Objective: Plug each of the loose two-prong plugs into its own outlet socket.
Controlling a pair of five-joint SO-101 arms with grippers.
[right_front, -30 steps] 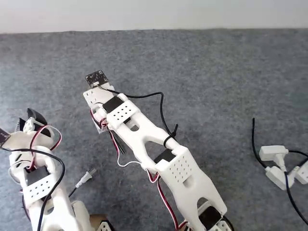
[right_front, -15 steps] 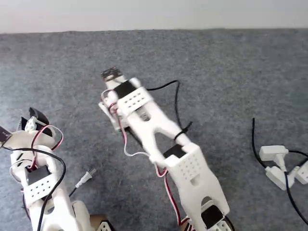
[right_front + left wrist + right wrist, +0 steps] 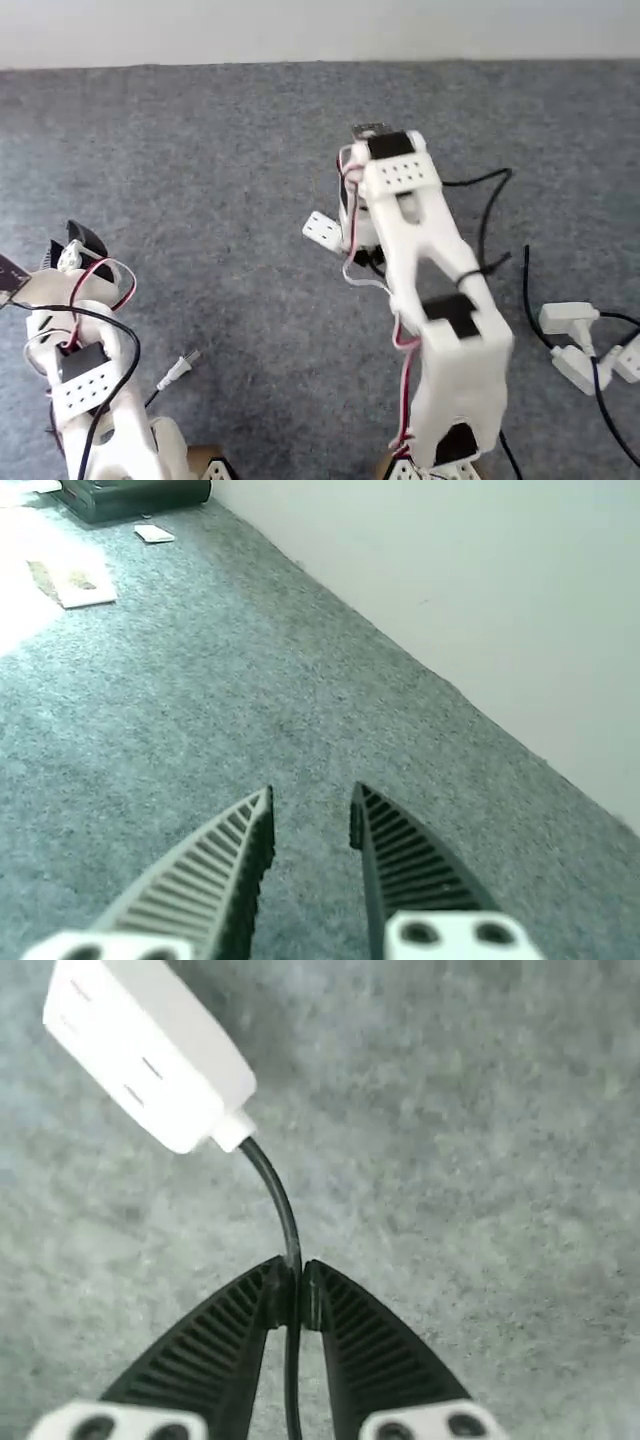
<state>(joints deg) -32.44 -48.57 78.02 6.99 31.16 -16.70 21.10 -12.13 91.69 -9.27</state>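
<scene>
Clamping the black cord (image 3: 272, 1195) in the right tool (image 3: 295, 1272), fingers pressed together on it just behind the white outlet block (image 3: 150, 1055). Holding that block mid-scene, just left of the right arm; cannot tell whether resting on the grey carpeted counter (image 3: 200, 130) or lifted off it. Hovering at the near left: the left tool (image 3: 313, 798), fingers apart. Lying near the left arm's base: a loose two-prong plug (image 3: 177, 370), prongs toward the far right. Sitting at the right edge, well apart from both tools: a cluster of white plugs and sockets (image 3: 575, 345) on black cables.
</scene>
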